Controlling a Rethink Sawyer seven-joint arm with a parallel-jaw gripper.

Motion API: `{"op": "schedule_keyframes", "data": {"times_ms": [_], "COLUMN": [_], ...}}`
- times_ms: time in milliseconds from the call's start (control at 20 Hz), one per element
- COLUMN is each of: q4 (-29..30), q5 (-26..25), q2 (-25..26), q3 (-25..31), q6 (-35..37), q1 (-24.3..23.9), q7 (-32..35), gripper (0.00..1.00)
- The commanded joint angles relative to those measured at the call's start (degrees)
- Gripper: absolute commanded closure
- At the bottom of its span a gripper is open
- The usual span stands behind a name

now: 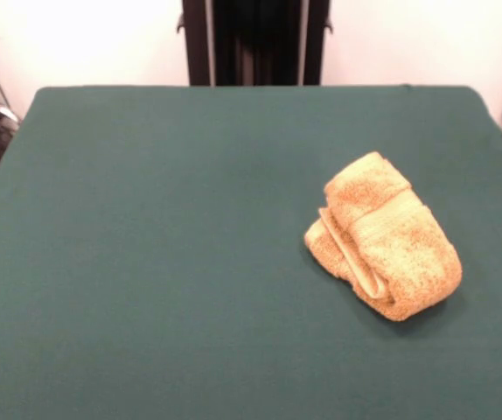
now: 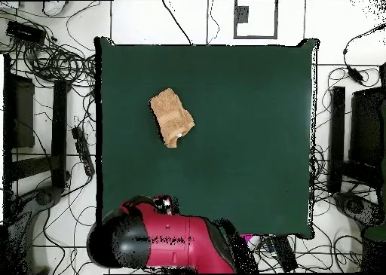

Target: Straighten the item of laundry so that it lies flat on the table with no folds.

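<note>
The towel [image 1: 382, 236] sits bunched on the worktop [image 1: 146, 262], and it is nowhere near flat. In the front view it lies right of centre, roughly midway between the near and far edges. It is folded over itself into a thick oblong bundle, with a paler border band showing along the open side at its lower left. From overhead [image 2: 172, 117] it reads as a compact tan lump in the left half of the green cover, with plenty of bare cloth-free surface all round it.

As for my jaws, neither view shows them. The overhead catches only my red and black arm [image 2: 166, 242] drawn back at the bottom edge, its gripper end over the near part of the worktop, and the front view shows just the dark pedestal [image 1: 255, 42] behind the far edge. So I cannot say whether they stand apart or together. The towel lies well apart from that arm, out across open green.

The step in hand, as I judge it, is the first reach and pick. To do it well I'd come down on a single outer layer — the exposed band edge looks the best bet — not the whole wad. Pinch only that top ply, lift a little, then drag away from the bundle so the folds peel open instead of sliding along together.
</note>
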Motion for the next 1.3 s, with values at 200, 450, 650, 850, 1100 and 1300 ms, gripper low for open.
{"op": "schedule_keyframes", "data": {"times_ms": [200, 450, 650, 850, 1100, 1300], "q4": [-14.9, -19.87, -20.99, -19.79, -20.75, -25.88], "q5": [1.57, 1.55, 2.25, 3.25, 3.56, 2.13], "q2": [14.68, 17.71, 18.8, 21.24, 25.36, 28.22], "q3": [0.24, -0.78, -0.43, 0.2, 0.17, -1.02], "q6": [-0.18, 1.3, 2.84, -0.46, -5.54, -2.93], "q1": [1.06, 1.09, 0.04, -0.64, -0.55, 0.89], "q7": [16.69, 15.75, 13.91, 13.51, 14.28, 13.27], "gripper": [0.0, 0.0, 0.0, 0.0, 0.0, 0.0]}}
